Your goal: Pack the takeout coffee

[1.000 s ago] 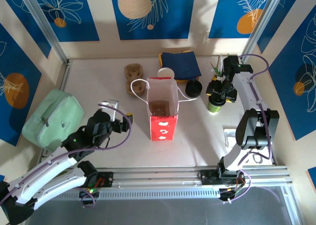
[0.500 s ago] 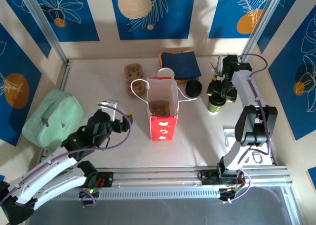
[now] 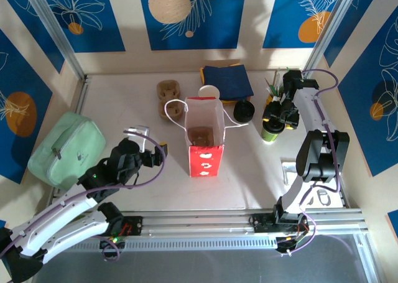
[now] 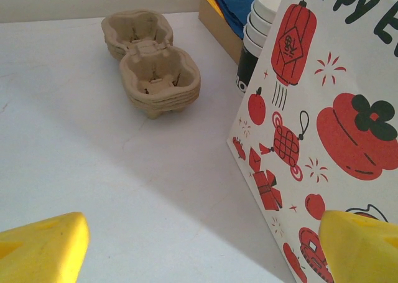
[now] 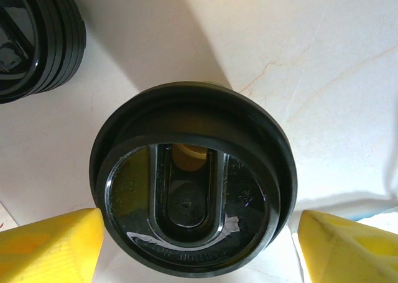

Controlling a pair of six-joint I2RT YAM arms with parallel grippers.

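Takeout coffee [image 5: 193,183] stands upright directly under right end effector [image 5: 198,249], fingers [image 5: 50,245] apart flanking the lid, no grip yet. Left arm [image 3: 118,165] well away.

Top camera overlooks the whole bench [image 3: 124,96]; the low left wrist view shares its paper bag [image 4: 323,109], the close, downward right wrist view its takeout coffee [image 5: 193,208].
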